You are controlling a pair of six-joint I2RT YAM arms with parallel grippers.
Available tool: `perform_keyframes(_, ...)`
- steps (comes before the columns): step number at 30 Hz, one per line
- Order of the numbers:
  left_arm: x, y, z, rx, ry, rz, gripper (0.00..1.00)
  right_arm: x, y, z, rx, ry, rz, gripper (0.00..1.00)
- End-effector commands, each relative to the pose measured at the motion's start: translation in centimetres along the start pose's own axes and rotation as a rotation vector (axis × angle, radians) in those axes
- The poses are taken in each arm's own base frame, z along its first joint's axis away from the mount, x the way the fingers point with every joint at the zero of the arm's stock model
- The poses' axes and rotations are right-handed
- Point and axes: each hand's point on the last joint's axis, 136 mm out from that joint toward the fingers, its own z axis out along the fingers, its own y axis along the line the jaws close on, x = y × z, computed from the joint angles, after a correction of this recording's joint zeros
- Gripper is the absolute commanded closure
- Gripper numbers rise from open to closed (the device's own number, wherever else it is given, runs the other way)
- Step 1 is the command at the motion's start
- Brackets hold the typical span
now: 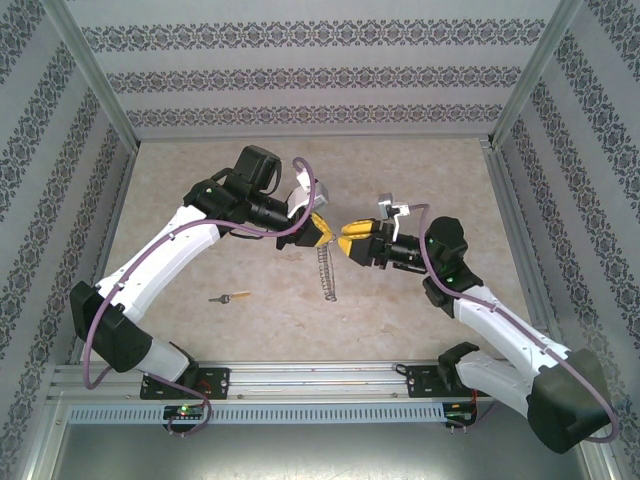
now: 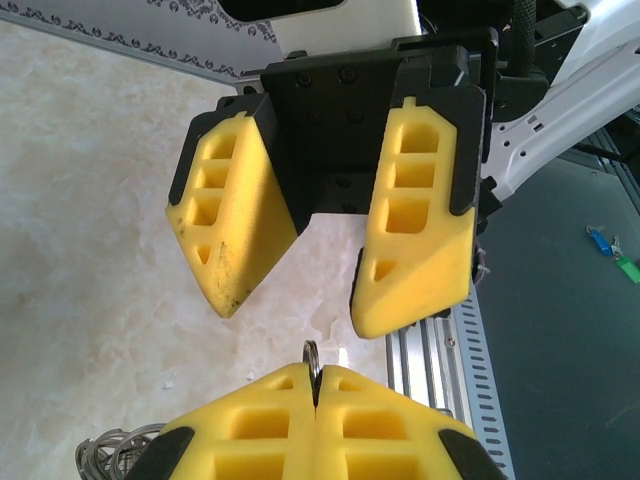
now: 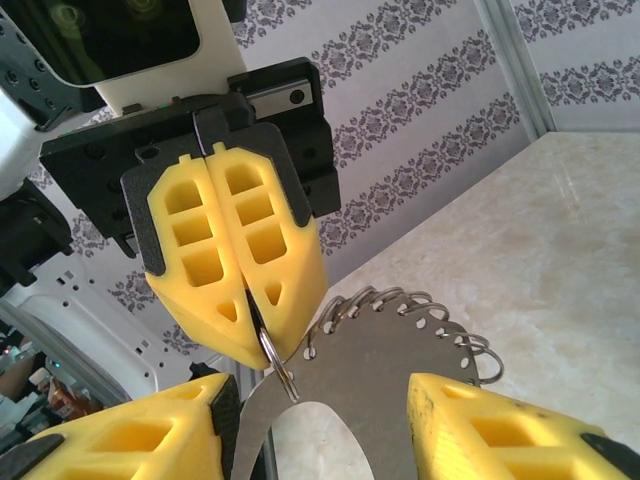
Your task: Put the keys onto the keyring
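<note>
Keyring (image 1: 325, 271) hangs in the air over mid-table, its coiled grey wire running from the tips of my left gripper (image 1: 318, 229) toward the near edge of the pale marble-patterned table (image 1: 430, 170). The key (image 1: 230, 297) lies flat on that table, well apart from the coil, off to the left near my left arm; its dark metal part points left and its orange tag right. Nothing lies between the key and the coil. Patterned wallpaper (image 1: 300, 80) closes the far side and both flanks, and a slotted metal rail (image 1: 320, 378) crosses the near edge where my bases are bolted. From my left wrist I see two small tags (image 2: 610, 252), one blue and one green, lying on the dark surface beyond the rail; they are too small to read. My left gripper is fully closed, its yellow pads pressed together and pinching a small wire loop (image 2: 312, 356) of the keyring that sticks up from between the tips, while more coils bunch at the lower left. My right gripper (image 1: 346, 243) faces it tip to tip, just beside it, with its jaws standing apart and empty. From my right wrist, the keyring's looped wire edge and a flat grey strip show in the gap between my spread fingers (image 3: 500, 430); I cannot tell whether either finger touches it.
</note>
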Motion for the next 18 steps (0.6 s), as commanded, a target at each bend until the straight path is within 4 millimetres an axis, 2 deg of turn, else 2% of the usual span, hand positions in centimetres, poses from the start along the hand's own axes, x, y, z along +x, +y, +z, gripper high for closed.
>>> perform_keyframes(1,-1.13,-1.57,-0.08,0.046,-0.023,0.050,1.00,-1.43,1.74,0.61,-0.063,-0.014,-0.083,0.51)
perform_keyframes(6,-1.16,-1.62,-0.03,0.048,-0.024,0.050,1.00,-1.42,1.94,1.08,-0.076,-0.006,-0.088,0.61)
perform_keyframes(13,-1.37,-1.74,-0.04,0.047,-0.030,0.056,1.00,-1.03,2.16,1.19,-0.090,0.006,-0.091,0.98)
perform_keyframes(17,-1.74,-1.49,0.00,0.032,-0.046,0.055,0.99,-1.09,2.09,0.97,-0.074,-0.005,-0.104,1.00)
perform_keyframes(18,-1.95,-1.08,-0.08,0.004,-0.054,0.051,0.87,-1.20,1.93,0.83,-0.059,-0.015,-0.110,1.00)
